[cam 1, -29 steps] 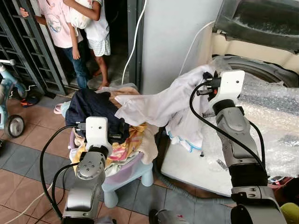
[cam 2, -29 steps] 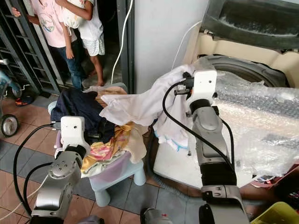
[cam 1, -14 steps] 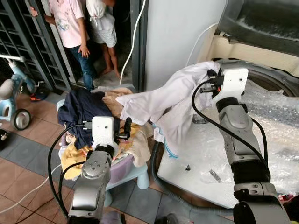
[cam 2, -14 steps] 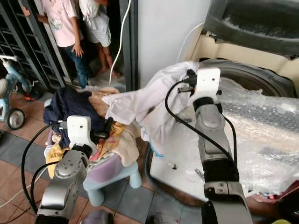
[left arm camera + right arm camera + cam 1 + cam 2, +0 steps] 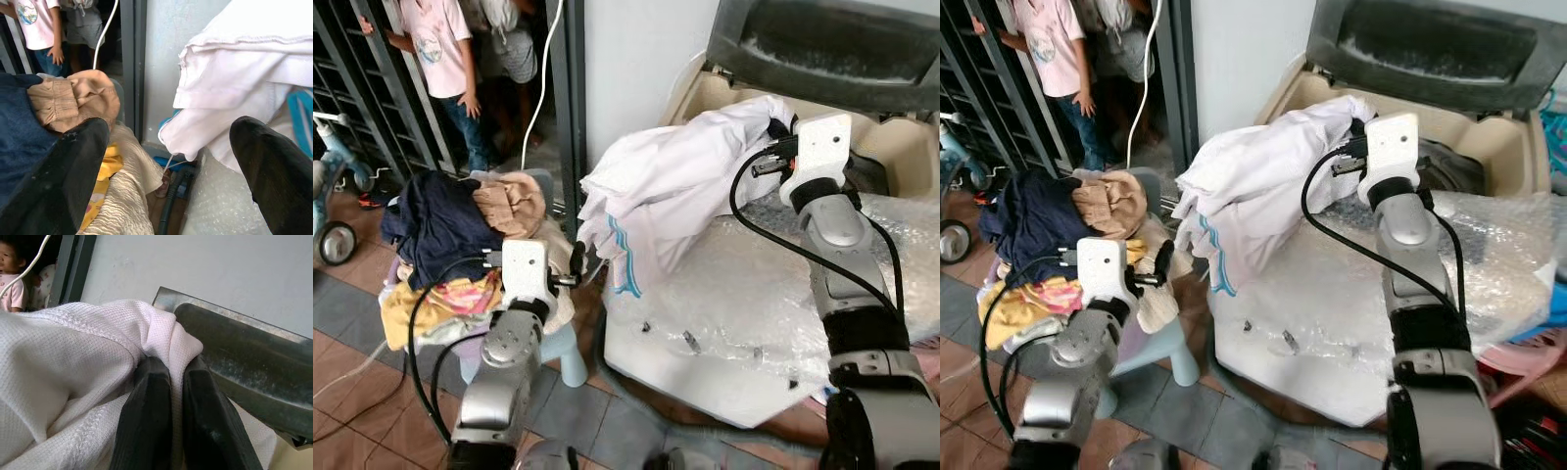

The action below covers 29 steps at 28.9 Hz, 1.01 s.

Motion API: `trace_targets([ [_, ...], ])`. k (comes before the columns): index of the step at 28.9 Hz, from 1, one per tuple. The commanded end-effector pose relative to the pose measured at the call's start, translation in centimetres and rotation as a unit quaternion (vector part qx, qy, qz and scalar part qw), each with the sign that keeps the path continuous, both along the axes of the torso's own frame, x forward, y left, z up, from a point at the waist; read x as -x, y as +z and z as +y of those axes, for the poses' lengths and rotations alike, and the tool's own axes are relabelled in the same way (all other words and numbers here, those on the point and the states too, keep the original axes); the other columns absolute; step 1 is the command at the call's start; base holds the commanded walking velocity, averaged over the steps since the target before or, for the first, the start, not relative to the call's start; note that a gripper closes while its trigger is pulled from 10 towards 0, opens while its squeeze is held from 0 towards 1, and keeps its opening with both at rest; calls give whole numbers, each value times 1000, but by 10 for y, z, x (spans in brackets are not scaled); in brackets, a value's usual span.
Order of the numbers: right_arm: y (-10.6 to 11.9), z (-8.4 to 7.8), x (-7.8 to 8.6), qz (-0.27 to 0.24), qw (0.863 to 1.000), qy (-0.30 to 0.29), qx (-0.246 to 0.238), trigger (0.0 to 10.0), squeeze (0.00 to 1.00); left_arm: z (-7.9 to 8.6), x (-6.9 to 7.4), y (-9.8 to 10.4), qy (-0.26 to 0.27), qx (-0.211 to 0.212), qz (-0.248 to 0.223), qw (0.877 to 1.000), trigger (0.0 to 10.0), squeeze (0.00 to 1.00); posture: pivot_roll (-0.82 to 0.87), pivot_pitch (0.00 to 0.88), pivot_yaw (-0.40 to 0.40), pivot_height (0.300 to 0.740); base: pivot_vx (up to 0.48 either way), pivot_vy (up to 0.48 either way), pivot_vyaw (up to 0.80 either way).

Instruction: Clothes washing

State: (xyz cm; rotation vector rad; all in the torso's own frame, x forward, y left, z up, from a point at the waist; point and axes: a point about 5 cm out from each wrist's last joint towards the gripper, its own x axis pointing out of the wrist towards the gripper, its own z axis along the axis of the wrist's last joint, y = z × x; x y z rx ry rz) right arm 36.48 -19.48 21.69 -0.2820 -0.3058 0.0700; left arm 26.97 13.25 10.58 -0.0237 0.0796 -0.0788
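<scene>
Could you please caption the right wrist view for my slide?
Right gripper shut on white garment, lifted before the washing machine's open lid.

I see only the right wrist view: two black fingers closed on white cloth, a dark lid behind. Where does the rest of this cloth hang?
Observer: The white garment hangs from the right hand over the bubble wrap on the washing machine's front edge.
Operator: Is the machine open?
Observer: Yes, its lid stands raised behind the tub.
Operator: And the left hand?
Observer: The left hand is open, holding nothing, beside the laundry pile on a small stool.
</scene>
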Motion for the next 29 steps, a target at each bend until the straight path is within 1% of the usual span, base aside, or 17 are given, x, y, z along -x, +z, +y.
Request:
trace_targets([
  [1,10,1,-1,-20,1000,-1,-14,10000,0,1,-1,7,4,6,-12,1000,10000,0,46,0,-35,740,0,0,0],
  [2,11,3,-1,-21,1000,2,-23,10000,0,3,-1,8,11,6,-13,1000,10000,0,38,0,-41,740,0,0,0],
  [4,9,16,-2,-20,999,22,-22,10000,0,1,-1,10,17,18,-14,1000,10000,0,37,0,-46,740,0,0,0],
  [6,7,32,-1,-21,999,49,-12,10000,0,-4,3,10,8,23,-15,1000,10000,0,34,0,-49,740,0,0,0],
  [8,5,43,-1,-19,997,68,-15,10000,0,-7,6,8,-3,26,-12,1000,10000,0,35,0,-48,740,152,0,0],
  [11,7,47,-2,-21,997,76,-17,10000,0,-6,9,3,-4,25,-4,1000,10000,0,32,0,-45,740,316,0,0],
  [12,12,48,-5,-25,996,80,-16,10000,0,-7,9,2,-7,26,-1,1000,10000,0,32,0,-44,740,326,0,0],
  [14,21,45,-11,-30,996,78,-17,10000,0,-7,8,0,-10,26,2,1000,10000,0,26,0,-41,740,321,0,0],
  [15,21,45,-11,-30,996,78,-17,10000,0,-7,8,0,-10,26,2,1000,10000,0,26,0,-41,740,322,0,0],
  [18,32,43,-23,-22,997,60,-42,10000,0,-7,7,-1,-13,26,5,1000,10000,0,17,0,-39,740,326,0,0],
  [20,44,47,-31,-24,997,53,-42,10000,0,-9,5,-2,-17,27,6,999,10000,0,16,0,-42,740,313,0,0],
  [22,61,47,-38,-36,998,36,-42,10000,0,-12,4,-2,-19,29,5,999,10000,0,18,0,-45,740,309,0,0],
  [24,85,35,-43,-62,996,-6,-59,10000,0,-15,3,-3,-19,32,5,999,10000,0,23,0,-49,740,255,0,0],
  [25,111,17,-43,-103,988,-46,-102,10000,0,-16,4,-3,-14,34,8,999,10000,0,26,0,-54,740,0,0,0],
  [26,111,17,-43,-103,988,-46,-102,10000,0,-16,4,-3,-14,34,8,999,10000,0,26,0,-54,740,0,0,0],
  [28,126,5,-41,-128,982,-70,-122,10000,0,-16,4,-5,-8,38,11,999,10000,0,26,0,-61,740,0,0,0],
  [29,128,2,-41,-134,980,-77,-124,10000,0,-16,4,-5,-6,38,12,999,10000,0,26,0,-61,740,0,0,0],
])
